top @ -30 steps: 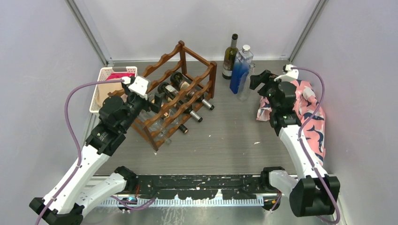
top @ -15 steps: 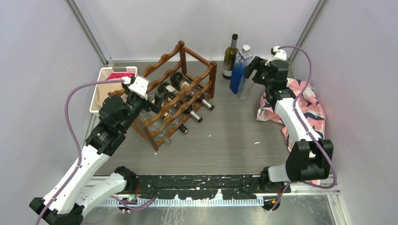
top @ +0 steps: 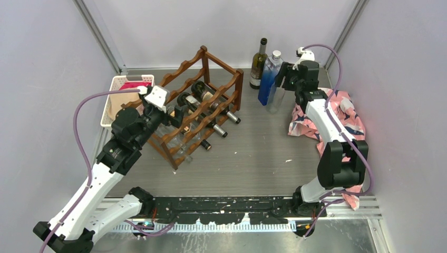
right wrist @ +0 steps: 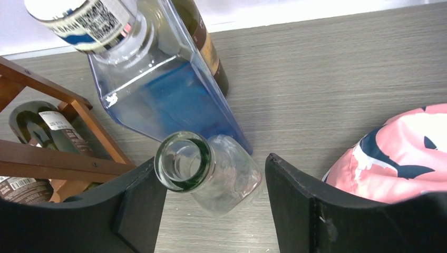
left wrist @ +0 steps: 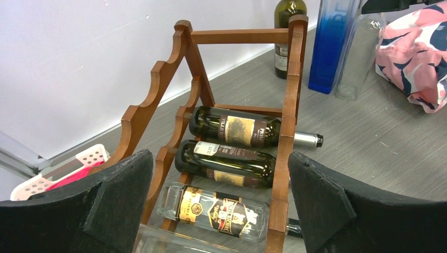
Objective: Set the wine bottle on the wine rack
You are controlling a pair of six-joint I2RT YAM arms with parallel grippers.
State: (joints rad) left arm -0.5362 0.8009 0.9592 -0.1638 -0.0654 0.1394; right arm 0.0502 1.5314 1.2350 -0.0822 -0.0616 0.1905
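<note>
Having swung off the patterned cloth (top: 348,113) to the top view's upper right, the right pincer (right wrist: 211,171) now straddles the upright clear bottle (right wrist: 229,182), jaws not yet clamped, ready to grasp, right of the wine rack (left wrist: 288,89); the left pincer (left wrist: 220,158) gapes wide.

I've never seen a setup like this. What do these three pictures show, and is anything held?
Two robot arms are bolted to a table, each ending in a two-fingered pincer. The wide picture looks down from above and behind them. The other two come from cameras on the wrists, so the black shapes at their lower edges are pincer fingers. The left pincer is open, facing a wooden wine rack with bottles lying in it. The right pincer stands open around the neck of an upright clear glass bottle, so nothing is held. Beside that stand a blue bottle and a dark green bottle. A patterned pink cloth and a white basket are also there.
</note>
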